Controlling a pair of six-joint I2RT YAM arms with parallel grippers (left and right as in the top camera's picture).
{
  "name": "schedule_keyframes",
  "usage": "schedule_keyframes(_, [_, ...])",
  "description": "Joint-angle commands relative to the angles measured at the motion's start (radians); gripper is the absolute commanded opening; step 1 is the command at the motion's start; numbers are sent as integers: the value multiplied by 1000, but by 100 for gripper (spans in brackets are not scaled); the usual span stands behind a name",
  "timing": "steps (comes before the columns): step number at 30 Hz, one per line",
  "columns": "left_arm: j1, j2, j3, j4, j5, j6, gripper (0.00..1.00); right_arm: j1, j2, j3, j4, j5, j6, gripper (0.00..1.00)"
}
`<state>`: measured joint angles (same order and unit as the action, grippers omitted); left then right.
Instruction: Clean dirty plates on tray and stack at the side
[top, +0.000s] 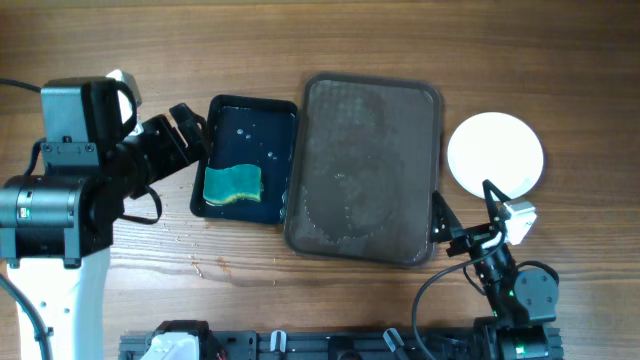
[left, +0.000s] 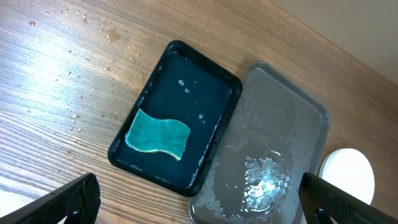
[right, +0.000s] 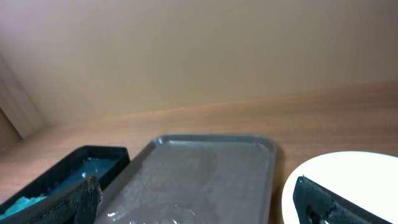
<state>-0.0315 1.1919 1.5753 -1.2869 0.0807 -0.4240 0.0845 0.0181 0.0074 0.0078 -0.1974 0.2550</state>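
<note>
White plate (top: 495, 153) rests on the tabletop (top: 300, 40) at the frame's right, just beside the wet, bare tray (top: 365, 170); the sponge (top: 232, 184) lies in its basin (top: 250, 115). The left fingers (left: 62, 202) and right fingers (right: 56, 205) gape wide, empty. Nothing looks stacked; the arms probably have more to do than withdraw

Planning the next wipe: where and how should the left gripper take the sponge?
Come straight down from above and pinch the sponge across its narrower width, mid-length. It lies flat in the tub, whose walls likely block a side approach.
</note>
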Motion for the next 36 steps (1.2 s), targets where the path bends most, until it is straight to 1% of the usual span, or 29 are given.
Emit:
schedule_keyframes(1, [-5, -5, 0, 2, 12, 13, 100, 3, -15, -2, 7, 19, -12, 100])
schedule_keyframes(16, [-11, -14, -1, 3, 12, 13, 100, 3, -14, -2, 7, 19, -13, 100])
schedule_keyframes(19, [-10, -111, -50, 95, -77, 56, 100, 3, -14, -2, 7, 19, -13, 100])
schedule_keyframes(21, [-10, -240, -177, 245, -72, 84, 100, 3, -14, -2, 7, 19, -12, 100])
schedule_keyframes(23, [-10, -373, -356, 426, -71, 95, 100, 3, -14, -2, 7, 19, -12, 100])
schedule_keyframes(24, [-10, -456, -488, 541, -71, 107, 100, 3, -14, -2, 7, 19, -12, 100])
schedule_keyframes(25, [-9, -528, -590, 622, -70, 107, 100, 3, -14, -2, 7, 19, -12, 100])
schedule_keyframes(30, [-9, -863, -1054, 937, -55, 106, 100, 3, -14, -2, 7, 19, -12, 100])
schedule_keyframes(32, [0, -996, -1191, 1007, -25, 105, 100, 3, -14, -2, 7, 19, -13, 100])
schedule_keyframes(35, [21, -1163, -1315, 1011, 7, 103, 100, 3, -14, -2, 7, 19, -12, 100])
schedule_keyframes(36, [27, -1188, -1347, 1023, 9, 103, 100, 3, -14, -2, 7, 19, -12, 100])
